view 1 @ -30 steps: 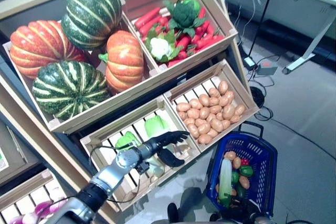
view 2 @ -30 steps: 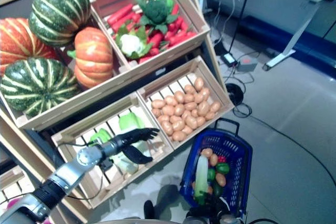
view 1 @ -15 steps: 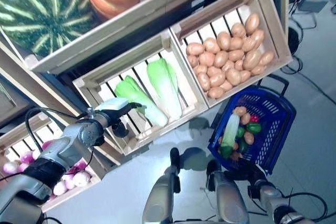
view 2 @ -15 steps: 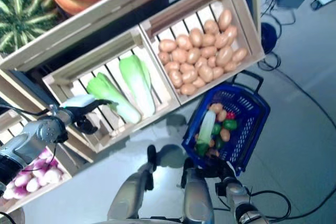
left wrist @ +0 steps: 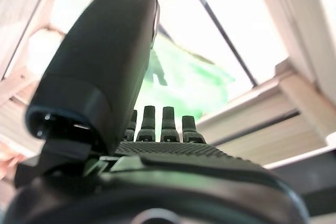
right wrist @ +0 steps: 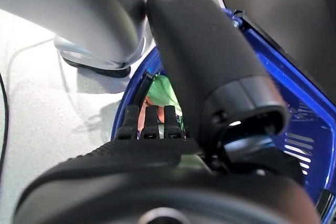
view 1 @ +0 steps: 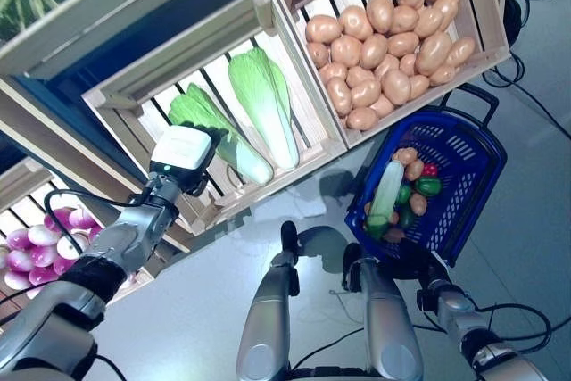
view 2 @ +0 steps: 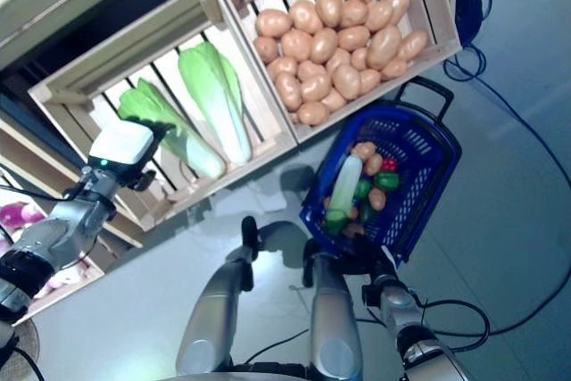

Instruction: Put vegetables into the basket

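My left hand reaches into the lower wooden crate, right at the darker green leafy cabbage. In the left wrist view its fingers are straight and point at the green leaves, holding nothing. A paler cabbage lies beside it. The blue basket stands on the floor to the right. It holds a long pale green vegetable, a green pepper, a small red one and potatoes. My right hand is open at the basket's near rim, its fingers straight.
A crate of potatoes sits above the basket. A lower crate with purple-white bulbs is at the far left. The stand's wooden frame runs across the top. Grey floor lies open to the right of the basket.
The camera has tilted down, so the whole picture has shifted. My left hand drew back to the crate's left front, then went down to the darker cabbage. The basket's contents are unchanged.
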{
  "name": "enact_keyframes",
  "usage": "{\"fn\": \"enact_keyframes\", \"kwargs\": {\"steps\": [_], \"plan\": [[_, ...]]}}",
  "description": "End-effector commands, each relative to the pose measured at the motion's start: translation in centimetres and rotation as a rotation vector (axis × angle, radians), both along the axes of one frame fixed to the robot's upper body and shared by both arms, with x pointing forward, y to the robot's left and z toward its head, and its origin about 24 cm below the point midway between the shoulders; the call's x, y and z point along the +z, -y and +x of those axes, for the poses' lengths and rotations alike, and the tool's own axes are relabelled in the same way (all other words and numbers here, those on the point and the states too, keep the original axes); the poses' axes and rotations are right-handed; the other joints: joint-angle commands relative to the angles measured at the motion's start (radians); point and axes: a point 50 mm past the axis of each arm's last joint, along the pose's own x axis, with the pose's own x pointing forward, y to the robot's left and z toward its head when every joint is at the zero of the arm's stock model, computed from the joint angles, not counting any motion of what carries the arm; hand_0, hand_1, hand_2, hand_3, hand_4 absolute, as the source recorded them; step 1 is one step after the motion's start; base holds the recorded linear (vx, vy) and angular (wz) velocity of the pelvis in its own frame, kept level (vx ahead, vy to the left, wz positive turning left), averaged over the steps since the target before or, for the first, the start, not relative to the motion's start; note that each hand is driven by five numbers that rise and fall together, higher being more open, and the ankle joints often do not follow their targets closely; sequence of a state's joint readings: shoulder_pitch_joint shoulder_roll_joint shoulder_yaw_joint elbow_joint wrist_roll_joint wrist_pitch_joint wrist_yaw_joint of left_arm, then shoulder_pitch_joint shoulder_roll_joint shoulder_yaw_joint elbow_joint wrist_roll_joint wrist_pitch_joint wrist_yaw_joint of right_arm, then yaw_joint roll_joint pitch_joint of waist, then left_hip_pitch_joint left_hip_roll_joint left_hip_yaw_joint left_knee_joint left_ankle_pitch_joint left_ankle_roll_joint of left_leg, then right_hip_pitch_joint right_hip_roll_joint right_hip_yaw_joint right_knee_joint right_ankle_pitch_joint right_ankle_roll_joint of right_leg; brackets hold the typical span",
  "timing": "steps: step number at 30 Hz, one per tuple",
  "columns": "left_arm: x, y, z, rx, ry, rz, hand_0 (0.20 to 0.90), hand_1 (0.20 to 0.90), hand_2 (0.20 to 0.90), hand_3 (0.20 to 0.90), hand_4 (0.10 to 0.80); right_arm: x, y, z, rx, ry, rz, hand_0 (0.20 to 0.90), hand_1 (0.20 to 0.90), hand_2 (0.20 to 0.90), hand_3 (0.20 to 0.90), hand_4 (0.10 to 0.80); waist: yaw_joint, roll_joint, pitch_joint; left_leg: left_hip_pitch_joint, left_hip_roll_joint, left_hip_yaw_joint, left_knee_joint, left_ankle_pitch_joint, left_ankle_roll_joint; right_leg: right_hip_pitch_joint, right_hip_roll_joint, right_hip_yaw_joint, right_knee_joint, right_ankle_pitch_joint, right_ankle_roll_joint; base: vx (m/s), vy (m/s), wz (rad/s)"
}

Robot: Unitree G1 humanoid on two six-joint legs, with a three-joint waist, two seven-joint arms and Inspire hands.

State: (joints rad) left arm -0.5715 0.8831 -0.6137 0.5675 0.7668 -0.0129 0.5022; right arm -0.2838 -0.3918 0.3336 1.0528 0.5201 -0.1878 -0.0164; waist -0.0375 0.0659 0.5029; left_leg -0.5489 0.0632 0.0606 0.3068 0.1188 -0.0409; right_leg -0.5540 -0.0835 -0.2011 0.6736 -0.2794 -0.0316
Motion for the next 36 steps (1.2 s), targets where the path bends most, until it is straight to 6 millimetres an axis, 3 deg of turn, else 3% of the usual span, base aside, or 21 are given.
{"fn": "enact_keyframes", "kwargs": {"steps": [1,4,7,17,23,36], "plan": [[3.4,0.0,0.6,-0.047,0.286,0.029,0.9,0.9,0.9,0.9,0.8,-0.7,-0.2,-1.1,-0.005,-0.019,0.009,0.9,0.9,0.9,0.9,0.8,-0.013,-0.022,-0.009,-0.056,-0.014,0.052,0.211,-0.2,0.015,0.01,0.007,0.072,-0.13,0.124,0.031,-0.046,0.046,-0.04],[1.5,0.1,0.8,-0.036,0.256,0.084,0.9,0.9,0.9,0.9,0.8,-0.1,-0.6,-0.2,-0.002,-0.001,0.009,0.9,0.9,0.9,0.9,0.8,-0.021,-0.031,0.005,-0.094,-0.007,0.057,0.257,-0.217,0.018,-0.041,0.004,0.083,-0.067,0.112,0.032,-0.037,0.073,-0.07],[0.9,0.2,1.0,-0.036,0.211,0.151,0.9,0.9,0.9,0.9,0.8,0.2,-0.3,0.2,-0.006,0.003,0.002,0.9,0.9,0.9,0.9,0.8,-0.03,-0.033,0.011,-0.114,0.001,0.064,0.287,-0.231,0.019,-0.067,0.001,0.087,-0.037,0.106,0.033,-0.01,0.073,-0.13],[0.3,0.7,1.5,-0.064,0.068,0.288,0.9,0.9,0.9,0.9,0.8,1.1,0.9,0.6,-0.043,0.038,0.001,0.9,0.9,0.9,0.9,0.8,-0.054,-0.034,0.017,-0.153,0.011,0.072,0.333,-0.253,0.013,-0.111,-0.004,0.099,-0.001,0.103,0.04,-0.001,0.037,-0.06],[0.1,0.4,1.6,-0.032,0.073,0.33,0.9,0.9,0.9,0.9,0.8,1.8,1.4,1.3,-0.062,0.075,0.002,0.9,0.9,0.9,0.9,0.8,-0.059,-0.035,0.017,-0.165,0.009,0.075,0.327,-0.249,0.011,-0.127,-0.004,0.1,-0.01,0.112,0.044,0.002,0.011,-0.01],[-0.1,-2.0,1.5,0.12,0.138,0.366,0.9,0.9,0.9,0.9,0.8,2.1,1.6,1.3,-0.087,0.102,0.003,0.9,0.9,0.9,0.9,0.8,-0.068,-0.038,0.017,-0.229,0.018,0.075,0.347,-0.242,0.013,-0.201,-0.004,0.102,0.012,0.123,0.041,0.005,0.014,-0.02]]}}
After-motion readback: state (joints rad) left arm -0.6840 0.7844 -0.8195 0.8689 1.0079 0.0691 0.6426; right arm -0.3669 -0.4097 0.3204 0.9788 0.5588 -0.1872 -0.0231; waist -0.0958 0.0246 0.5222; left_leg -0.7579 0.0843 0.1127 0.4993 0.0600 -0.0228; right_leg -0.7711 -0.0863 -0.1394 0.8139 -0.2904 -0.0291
